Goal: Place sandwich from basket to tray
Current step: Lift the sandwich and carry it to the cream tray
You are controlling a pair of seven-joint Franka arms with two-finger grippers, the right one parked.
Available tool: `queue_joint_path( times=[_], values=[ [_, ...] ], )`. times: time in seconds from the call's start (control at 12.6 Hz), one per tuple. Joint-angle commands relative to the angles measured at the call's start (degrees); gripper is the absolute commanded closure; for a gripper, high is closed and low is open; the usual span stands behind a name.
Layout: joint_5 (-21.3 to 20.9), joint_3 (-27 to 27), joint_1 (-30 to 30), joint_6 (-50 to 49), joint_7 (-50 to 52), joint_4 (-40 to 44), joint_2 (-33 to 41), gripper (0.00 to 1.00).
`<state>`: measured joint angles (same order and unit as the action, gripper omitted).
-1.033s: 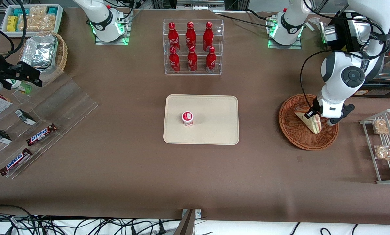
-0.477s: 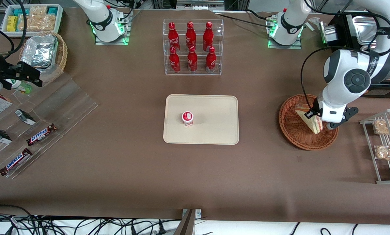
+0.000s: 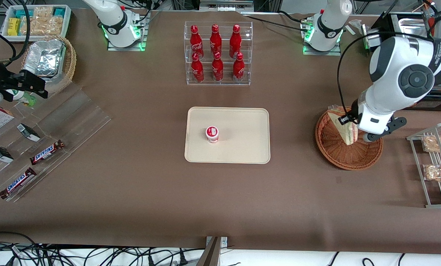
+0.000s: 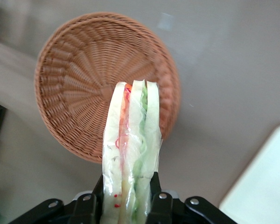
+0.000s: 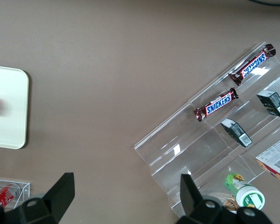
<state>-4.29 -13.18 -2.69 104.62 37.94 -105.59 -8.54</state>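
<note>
- Left wrist view: the triangular wedge sandwich in clear wrap (image 4: 130, 149), white bread with pink, red and green layers, is seen clamped between the two fingers of the left arm's gripper (image 4: 127, 198), which press on its bread faces.
- The sandwich is held in the air above the round reddish-brown woven wicker basket (image 4: 79, 79); the basket's woven floor shows bare beneath it, so the pick is judged complete.
- In the front view the gripper (image 3: 354, 130) is placed over the basket (image 3: 338, 155), with the sandwich (image 3: 343, 125) hanging over the rim nearest the tray.
- The flat rectangular cream-beige tray with rounded corners (image 3: 242, 147) lies well apart, toward the middle of the table, nearer the parked arm's end than the basket is.
- A small white cup with a red lid (image 3: 212, 133) stands on the tray; the bare tray surface beside it is judged wide enough for the sandwich.
- Left to do: the carry across the brown table to the tray, the lowering, and the release.
</note>
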Motion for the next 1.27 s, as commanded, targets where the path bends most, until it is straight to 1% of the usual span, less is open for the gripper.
queue_joint_path(
  times=[0.0, 0.24, 0.48, 0.64, 0.87, 0.95, 1.11, 1.19],
  values=[
    [3.0, -3.1, -0.3, -4.5, -2.8, 5.1, 0.0, 0.62],
    [5.4, -8.0, -0.1, -6.4, -1.6, 9.3, -0.2, 0.62],
    [5.6, -15.4, 0.0, -5.5, 0.7, 9.5, -0.9, 0.62],
    [4.8, -19.8, 0.5, -2.5, 6.2, 9.4, -2.8, 0.62],
    [4.6, -20.4, 4.8, 1.0, 7.3, 9.4, -6.0, 0.63],
    [3.8, -20.4, 6.5, 2.8, 8.9, 9.3, -7.1, 0.63],
    [-0.9, -20.5, 10.1, 5.9, 14.0, 9.4, -10.5, 0.63],
    [-2.1, -20.4, 11.1, 7.9, 15.3, 9.4, -12.3, 0.63]
  ],
)
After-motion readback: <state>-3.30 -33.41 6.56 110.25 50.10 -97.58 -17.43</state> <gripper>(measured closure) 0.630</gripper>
